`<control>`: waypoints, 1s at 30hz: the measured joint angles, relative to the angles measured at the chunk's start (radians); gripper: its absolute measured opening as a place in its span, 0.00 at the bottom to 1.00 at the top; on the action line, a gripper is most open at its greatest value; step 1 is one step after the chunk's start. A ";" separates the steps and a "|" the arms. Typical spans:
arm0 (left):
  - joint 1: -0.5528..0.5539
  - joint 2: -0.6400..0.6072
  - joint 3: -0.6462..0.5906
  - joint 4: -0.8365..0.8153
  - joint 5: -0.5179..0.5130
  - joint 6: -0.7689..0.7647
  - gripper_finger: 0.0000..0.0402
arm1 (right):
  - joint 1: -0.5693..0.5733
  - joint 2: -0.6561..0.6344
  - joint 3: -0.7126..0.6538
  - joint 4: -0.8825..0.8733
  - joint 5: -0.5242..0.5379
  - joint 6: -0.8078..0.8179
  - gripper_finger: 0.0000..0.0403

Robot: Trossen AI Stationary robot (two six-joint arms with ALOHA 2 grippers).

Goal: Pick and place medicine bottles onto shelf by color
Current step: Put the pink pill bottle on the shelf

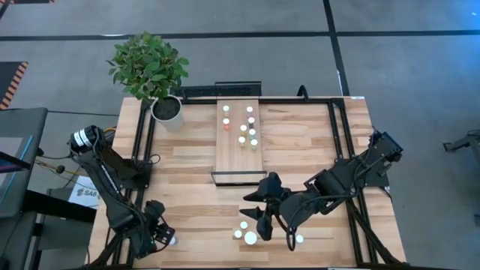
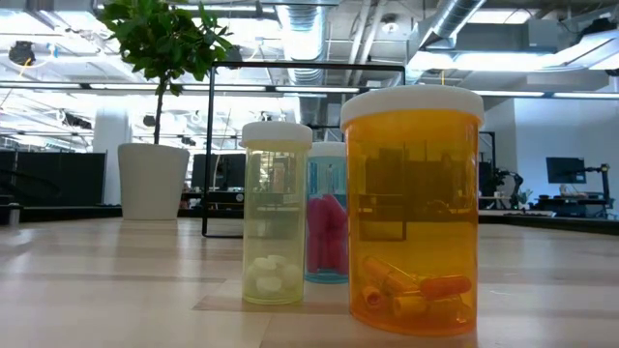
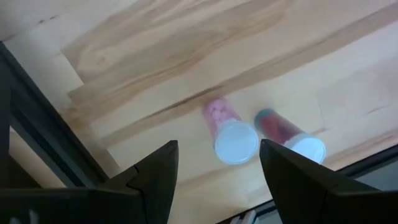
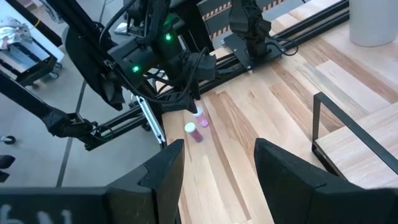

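The shelf (image 1: 236, 150) lies at the table's middle with several small white-capped bottles (image 1: 246, 129) standing on its far half. A few more bottles (image 1: 244, 232) stand near the front edge; in the low view they are a yellow one (image 2: 276, 217), a teal one (image 2: 327, 232) and a big orange one (image 2: 414, 213). My left gripper (image 3: 219, 149) is open above two bottles at the front left, a pink one (image 3: 219, 115) and a teal one (image 3: 273, 124). My right gripper (image 1: 259, 208) is open and empty high above the front bottles.
A potted plant (image 1: 154, 71) stands at the far left corner. The shelf's dark frame (image 1: 238, 177) rises at its near end. Dark rails (image 1: 142, 142) run along both table sides. One more bottle (image 1: 299, 238) stands under my right arm.
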 joint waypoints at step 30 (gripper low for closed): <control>0.039 0.105 -0.001 0.071 0.021 0.018 0.50 | 0.000 0.000 0.000 -0.029 -0.001 0.001 0.54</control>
